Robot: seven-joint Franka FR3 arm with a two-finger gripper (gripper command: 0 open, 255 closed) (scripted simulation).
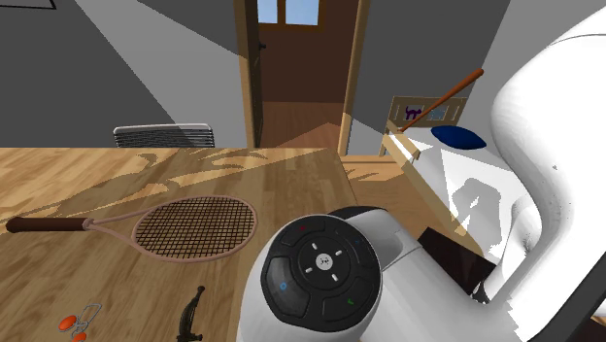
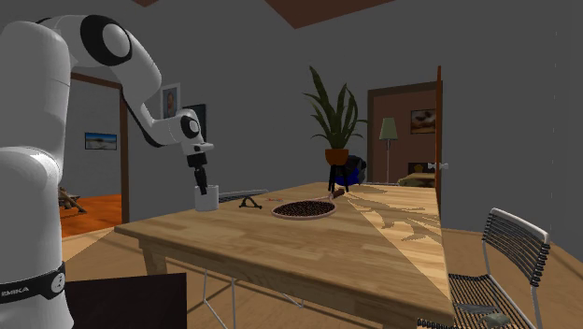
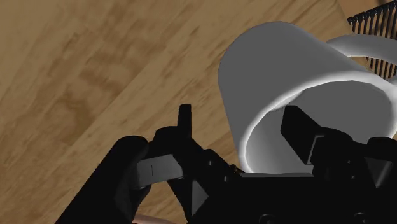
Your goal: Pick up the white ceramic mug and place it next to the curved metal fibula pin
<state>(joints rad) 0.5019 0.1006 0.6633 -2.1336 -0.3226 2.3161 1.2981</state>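
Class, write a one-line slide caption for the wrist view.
Open black gripper straddles the wall of the white mug, one finger inside, one outside, over the wooden table.

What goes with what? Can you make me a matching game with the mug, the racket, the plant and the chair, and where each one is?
Things:
1. mug
2. racket
3. plant
4. chair

Places:
A. lying flat on the table
B. standing beside the table
C. growing in a brown-orange pot
D. right under the gripper, with one finger inside it

Pairs: 1-D, 2-A, 3-C, 4-B
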